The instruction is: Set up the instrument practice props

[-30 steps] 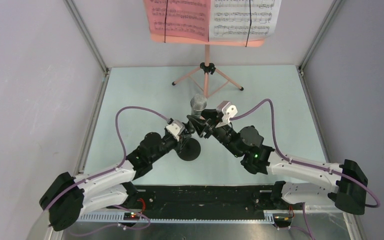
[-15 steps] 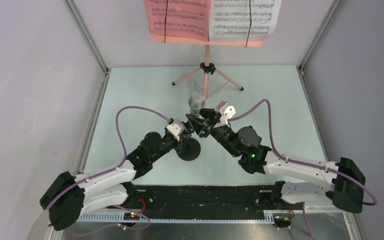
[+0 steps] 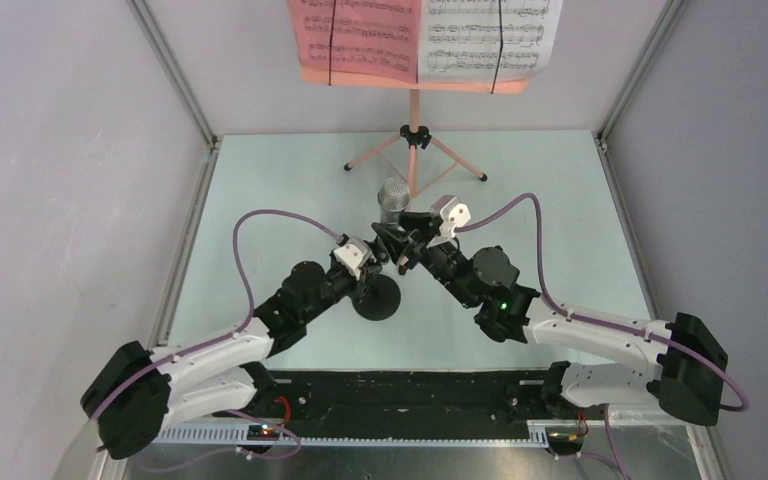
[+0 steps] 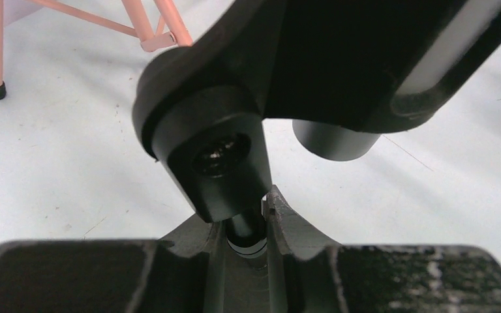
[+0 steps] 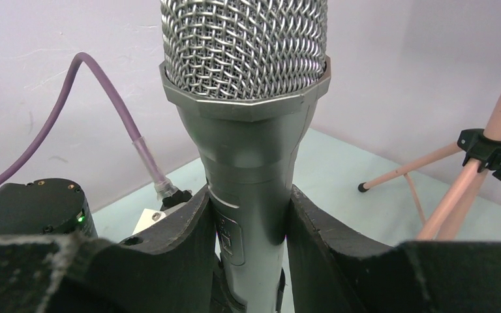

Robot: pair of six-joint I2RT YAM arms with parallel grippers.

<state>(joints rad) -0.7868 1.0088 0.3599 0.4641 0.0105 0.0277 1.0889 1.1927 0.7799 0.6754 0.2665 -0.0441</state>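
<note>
Reading for markings: the sheet-music pages (image 3: 425, 35), one pink and one white, carry printed staves but no legible title. A small plate on the grey microphone (image 5: 244, 130) is unreadable. The right wrist view shows the right gripper (image 5: 248, 251) clamped on the upright microphone below its mesh head. Only the left wrist view shows the left gripper (image 4: 246, 242) closed on the thin stem of the black mic stand (image 3: 378, 298), at the centre of the table (image 3: 280, 190). Behind stands the salmon-pink music stand (image 3: 415, 140), and a purple cable (image 5: 114, 111) trails alongside.
</note>
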